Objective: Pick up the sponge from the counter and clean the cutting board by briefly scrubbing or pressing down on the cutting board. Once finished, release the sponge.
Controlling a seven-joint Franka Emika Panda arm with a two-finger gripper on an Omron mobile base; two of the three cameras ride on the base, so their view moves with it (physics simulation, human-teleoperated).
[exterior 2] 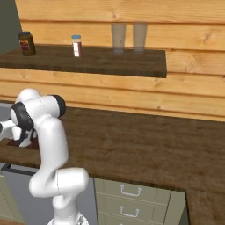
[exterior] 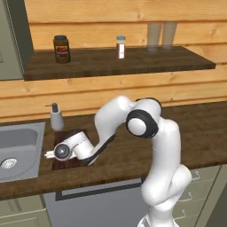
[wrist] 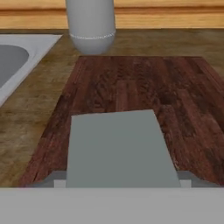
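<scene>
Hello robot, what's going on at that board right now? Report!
Gripper low over the cutting board, shut on the sponge. Sponge above the board's near half; contact unclear. Soap dispenser stands beyond the far edge, not in the way.

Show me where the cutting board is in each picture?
Left base view: cutting board low left, under the arm, beside the sink.
Right base view: dark sliver at the far left edge, behind the arm.
Hand view: across the middle, beneath the sponge.
Shared landmark: the soap dispenser just behind it.
</scene>
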